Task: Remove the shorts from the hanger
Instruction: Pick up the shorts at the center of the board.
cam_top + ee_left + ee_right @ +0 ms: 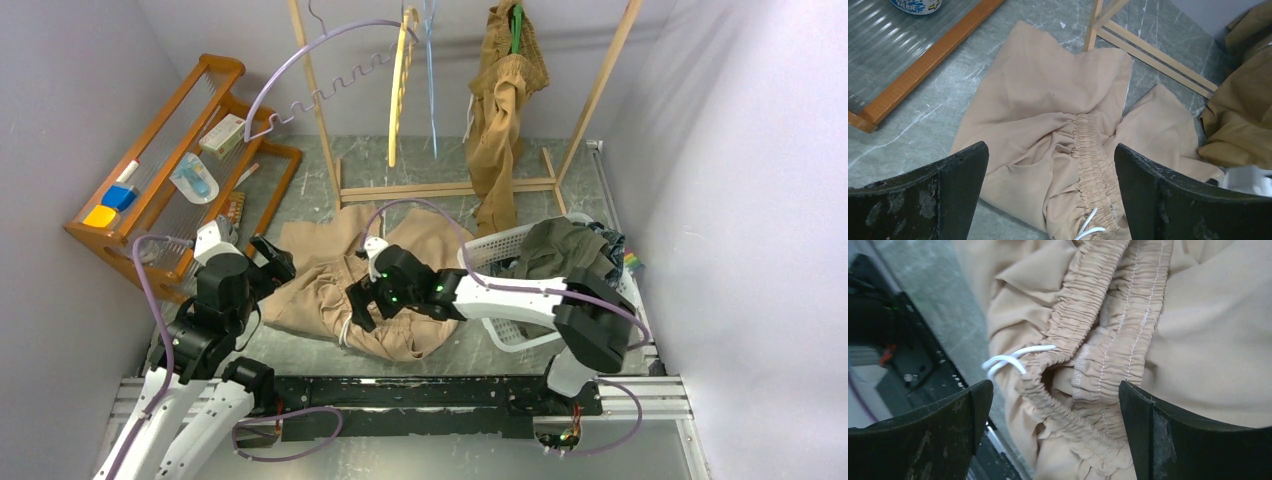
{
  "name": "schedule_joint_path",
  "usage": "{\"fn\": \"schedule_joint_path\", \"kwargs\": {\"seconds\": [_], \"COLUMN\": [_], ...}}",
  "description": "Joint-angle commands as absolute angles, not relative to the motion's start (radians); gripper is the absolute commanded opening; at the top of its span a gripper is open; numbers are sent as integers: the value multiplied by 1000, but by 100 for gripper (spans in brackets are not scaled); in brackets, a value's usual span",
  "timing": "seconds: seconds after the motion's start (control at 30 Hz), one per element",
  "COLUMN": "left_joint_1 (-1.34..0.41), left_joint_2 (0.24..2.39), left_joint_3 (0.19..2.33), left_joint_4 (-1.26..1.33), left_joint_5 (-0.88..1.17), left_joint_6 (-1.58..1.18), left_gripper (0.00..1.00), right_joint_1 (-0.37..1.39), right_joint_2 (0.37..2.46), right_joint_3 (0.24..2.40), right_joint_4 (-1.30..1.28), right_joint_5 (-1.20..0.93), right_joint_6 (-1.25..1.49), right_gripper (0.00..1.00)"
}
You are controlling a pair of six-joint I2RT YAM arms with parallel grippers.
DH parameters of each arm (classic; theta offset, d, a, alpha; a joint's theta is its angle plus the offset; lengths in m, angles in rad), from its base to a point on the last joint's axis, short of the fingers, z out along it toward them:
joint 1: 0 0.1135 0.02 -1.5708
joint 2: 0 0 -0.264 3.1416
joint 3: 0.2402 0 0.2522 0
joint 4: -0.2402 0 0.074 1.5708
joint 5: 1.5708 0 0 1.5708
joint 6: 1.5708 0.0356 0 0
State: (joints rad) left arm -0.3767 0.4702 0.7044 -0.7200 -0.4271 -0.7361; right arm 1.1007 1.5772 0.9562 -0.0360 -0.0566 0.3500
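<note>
1. While the beige shorts lie crumpled on the table, the left gripper hangs wide open at their edge, empty.
2. Right gripper: jaws spread wide over the elastic waistband, gripping nothing.
3. Tan-brown shorts hang on the wooden rack.

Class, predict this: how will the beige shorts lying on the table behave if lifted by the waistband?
Probably floppy: the beige shorts lie crumpled in soft folds, so they would likely drape. Likely light, being thin cloth. The gathered elastic waistband may stretch, and the loose white drawstring could dangle or snag.
</note>
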Motion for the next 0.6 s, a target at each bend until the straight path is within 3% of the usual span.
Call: {"fn": "schedule_joint_path", "kwargs": {"seconds": [0.0,0.2,0.37,0.43,0.57], "left_joint_1": [-374,-374,-374,-374,-373], "left_joint_2": [475,506,511,505,492], "left_joint_3": [700,715,716,716,712], "left_joint_4": [-696,-709,-711,-713,-713], "left_joint_5": [-450,-441,-440,-444,-450], "left_joint_6": [-716,-713,-713,-714,-718], "left_gripper": [100,100,99,99,99], "right_joint_1": [1110,1141,1200,1232,1258], "right_joint_2": [1694,1852,1933,1963,1946], "right_joint_3": [1037,1108,1116,1117,1087], "right_joint_4": [-108,-246,-283,-292,-267], "right_joint_5": [8,259,299,344,377], "right_joint_6": [306,293,271,274,316], "right_gripper": [100,100,99,89,56]}}
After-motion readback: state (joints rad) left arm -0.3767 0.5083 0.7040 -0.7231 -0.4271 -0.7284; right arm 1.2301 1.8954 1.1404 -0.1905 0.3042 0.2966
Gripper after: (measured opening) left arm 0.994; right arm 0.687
